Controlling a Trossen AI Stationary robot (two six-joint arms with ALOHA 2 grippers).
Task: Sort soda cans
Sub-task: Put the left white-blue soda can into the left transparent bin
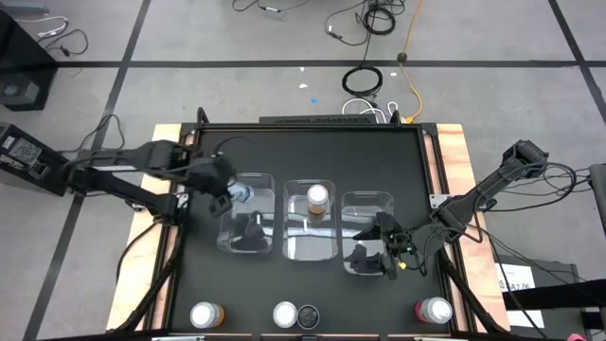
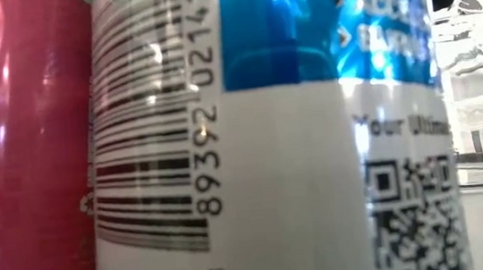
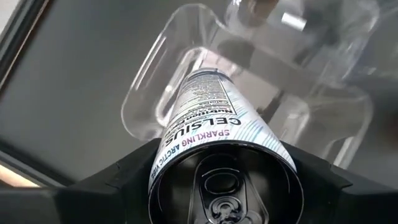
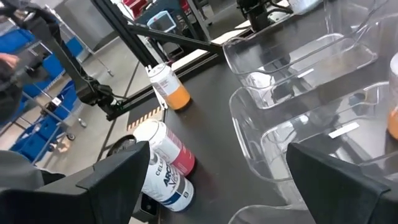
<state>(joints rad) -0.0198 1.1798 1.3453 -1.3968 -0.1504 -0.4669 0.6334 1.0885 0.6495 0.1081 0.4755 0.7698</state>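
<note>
- Holding a white can [image 3: 211, 134]: left gripper [image 1: 230, 194], fingers clamped on the can's sides, at the far end of the left bin [image 1: 248, 216]; the can is tilted, its black top toward the wrist camera and its base pointing into the bin
- Hovering: right gripper [image 1: 381, 248], fingers spread wide with nothing between them, over the near end of the right bin [image 1: 367, 232]
- Middle bin [image 1: 311, 223]: one orange can [image 1: 318, 197] standing upright at its far end
- Left and right bins: clear plastic; no can seen standing in either
- Near table edge, left: orange can [image 1: 205, 314], upright
- Near table edge, centre: white-topped can [image 1: 284, 314] touching or just beside a dark can [image 1: 308, 315]; in the low view two cans fill the frame, one red, one white and blue
- Near table edge, right: red can [image 1: 434, 310], upright
- Table [image 1: 199, 275]: black top, wooden border
</note>
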